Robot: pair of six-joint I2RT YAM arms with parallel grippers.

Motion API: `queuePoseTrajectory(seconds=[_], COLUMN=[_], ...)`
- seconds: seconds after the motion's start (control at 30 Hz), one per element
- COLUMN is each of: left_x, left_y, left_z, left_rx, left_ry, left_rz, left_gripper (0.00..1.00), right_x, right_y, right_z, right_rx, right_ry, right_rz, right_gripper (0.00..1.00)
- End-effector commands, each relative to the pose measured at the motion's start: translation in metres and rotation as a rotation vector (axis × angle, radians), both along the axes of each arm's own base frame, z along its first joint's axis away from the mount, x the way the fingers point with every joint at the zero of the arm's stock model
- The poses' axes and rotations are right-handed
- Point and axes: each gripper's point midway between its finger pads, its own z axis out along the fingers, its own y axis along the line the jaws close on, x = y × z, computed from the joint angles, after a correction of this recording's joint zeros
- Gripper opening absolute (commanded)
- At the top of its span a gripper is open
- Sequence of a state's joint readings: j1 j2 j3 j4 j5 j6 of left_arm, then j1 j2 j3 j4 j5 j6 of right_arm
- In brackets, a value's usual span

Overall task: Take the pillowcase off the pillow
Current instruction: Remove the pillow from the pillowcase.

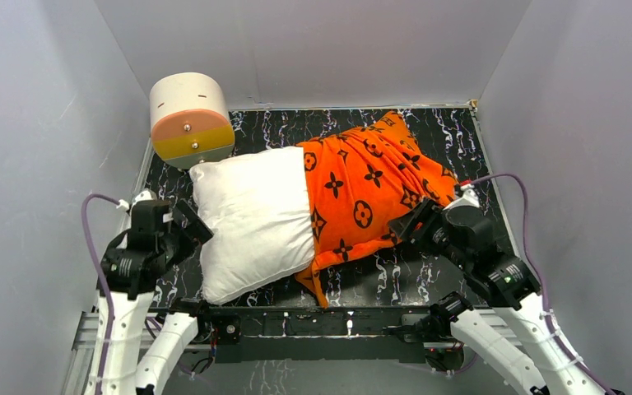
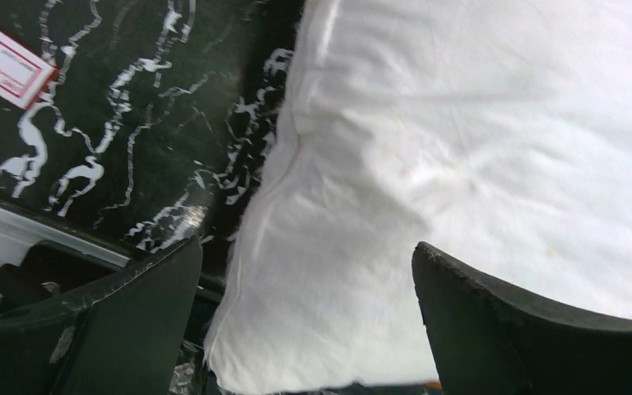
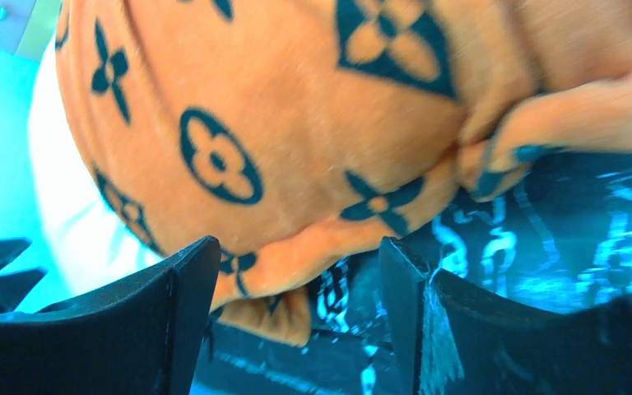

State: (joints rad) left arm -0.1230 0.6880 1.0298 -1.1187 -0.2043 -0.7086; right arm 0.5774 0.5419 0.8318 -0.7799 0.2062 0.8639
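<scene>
Left claw [image 1: 191, 227]: at the left edge of the bench [image 1: 428, 284], jaws wide apart, holding nothing. The pillow's near-left corner is just ahead of it in the wrist view.

Pillow [image 1: 251, 218]: lies across mid-bench, bare white half toward the left edge, far-left corner just beside the cream-and-orange cylinder [image 1: 189, 119]. Looks plump, light and squashy. I expect it to drag along with the case unless anchored. Pinch a fold of white fabric at the left end, since the stuffing gives no firm hold.

Pillowcase [image 1: 362, 189]: orange plush over the pillow's right half, mouth hem across the pillow's middle, loose flap trailing toward the near edge. Limp, probably clings to the cotton, so it should bunch rather than slip. Best hold is the slack closed end toward the right edge.

Right claw [image 1: 407, 224]: jaws apart, nothing in them, the case's near fold just ahead.
</scene>
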Motion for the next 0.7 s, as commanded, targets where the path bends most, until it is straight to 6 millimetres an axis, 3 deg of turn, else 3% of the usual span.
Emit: queuePoseTrajectory(seconds=[0.0, 0.13, 0.27, 0.33, 0.4, 0.43, 0.47, 0.53, 0.6, 0.67], left_x=[-0.026, -0.042, -0.056, -0.061, -0.062, -0.062, -0.06, -0.051, -0.019, 0.003], left_y=[-0.033, -0.062, -0.081, -0.096, -0.108, -0.117, -0.126, -0.137, -0.116, -0.106], left_z=[0.016, 0.026, 0.027, 0.033, 0.04, 0.046, 0.048, 0.043, 0.041, 0.051], left_rx=[-0.173, -0.306, -0.386, -0.453, -0.515, -0.558, -0.611, -0.681, -0.514, -0.411], left_ry=[-0.059, -0.111, -0.096, -0.097, -0.111, -0.131, -0.133, -0.121, -0.146, -0.159], left_rz=[-0.115, -0.24, -0.347, -0.428, -0.486, -0.534, -0.577, -0.601, -0.527, -0.525], left_gripper=[0.98, 0.98, 0.98, 0.98, 0.98, 0.98, 0.98, 0.98, 0.98, 0.98], right_x=[-0.021, -0.021, 0.001, 0.017, 0.031, 0.039, 0.051, 0.063, 0.058, 0.059], right_y=[0.06, 0.085, 0.086, 0.09, 0.094, 0.096, 0.094, 0.086, 0.088, 0.089], right_z=[-0.005, -0.025, -0.042, -0.04, -0.038, -0.035, -0.03, -0.028, -0.044, -0.052], right_rx=[0.246, 0.341, 0.33, 0.369, 0.423, 0.464, 0.503, 0.502, 0.494, 0.464], right_ry=[0.102, 0.179, 0.169, 0.124, 0.109, 0.092, 0.073, 0.041, 0.051, 0.054], right_rz=[0.239, 0.307, 0.231, 0.194, 0.138, 0.108, 0.041, -0.052, -0.042, -0.037], right_gripper=[0.79, 0.8, 0.75, 0.63, 0.42, 0.26, 0.14, 0.09, 0.09, 0.09])
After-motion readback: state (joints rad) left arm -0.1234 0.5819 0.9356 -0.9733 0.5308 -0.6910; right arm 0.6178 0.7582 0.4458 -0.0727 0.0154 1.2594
